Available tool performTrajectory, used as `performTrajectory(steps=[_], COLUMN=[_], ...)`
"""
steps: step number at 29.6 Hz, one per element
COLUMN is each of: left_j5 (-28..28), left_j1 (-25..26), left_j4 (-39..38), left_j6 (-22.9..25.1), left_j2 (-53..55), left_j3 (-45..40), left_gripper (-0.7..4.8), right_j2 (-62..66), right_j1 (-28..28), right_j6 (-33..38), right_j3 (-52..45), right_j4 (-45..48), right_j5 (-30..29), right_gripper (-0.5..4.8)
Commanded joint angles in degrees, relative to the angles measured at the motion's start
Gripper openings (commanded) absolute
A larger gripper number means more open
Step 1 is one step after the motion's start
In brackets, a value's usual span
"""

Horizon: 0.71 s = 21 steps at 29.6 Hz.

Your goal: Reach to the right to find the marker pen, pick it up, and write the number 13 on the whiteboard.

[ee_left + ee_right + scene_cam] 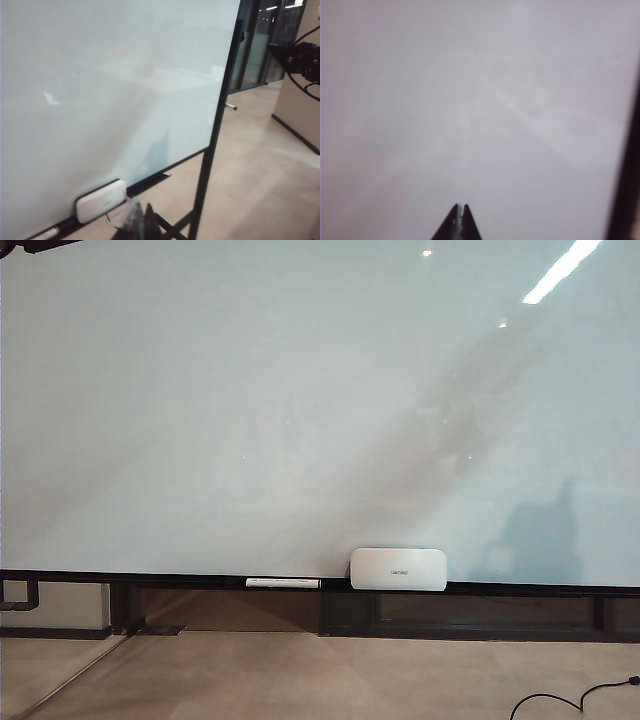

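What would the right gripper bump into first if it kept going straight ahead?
Most likely the whiteboard. The right gripper, fingers shut and empty, points at bare board that fills its view; how far off it is cannot be judged.

Board (300, 410) looks glossy and smooth to me, throwing ceiling-light glare. Rail (150, 578) is matt black. Box (398, 569) reads as smooth white plastic. Floor (300, 675) is dull beige.

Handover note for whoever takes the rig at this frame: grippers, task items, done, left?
Right gripper: shut, empty, facing the whiteboard.
Left gripper: looks shut, empty, well away from the white box on the black rail.
Marker pen: the thin white stick on the rail left of the box.
Done: nothing, board blank.
Left: reach pen, grasp, write 13.
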Motion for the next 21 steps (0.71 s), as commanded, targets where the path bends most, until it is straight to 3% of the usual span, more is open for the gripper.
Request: performTrajectory(steps=[1,4,15,21], left_j5=[-1.7,-5.1,-4.6,-3.2], left_j1=[-0.1,-1.0,-7.0,-8.0], left_j4=[4.9,6.8,12.0,12.2], left_j6=[0.4,0.9,1.1,5.3], left_j2=[-0.1,0.4,8.2,12.4], left_j3=[0.7,0.7,2.0,5.0], left_gripper=[-0.06,-0.06,-0.06,-0.06], right_j2=[2.4,4.7,13.2,17.8], right_j1=[-3.5,-7.2,-17.7,-21.0], right_j6=[2.8,5.6,4.3,4.4], right_j3=[0.1,0.1,0.2,0.3], right_j4=[3.8,3.7,6.6,11.6], right_j5=[0.1,-0.3,-10.5,-15.0], right_gripper=[0.0,0.0,0.0,0.0])
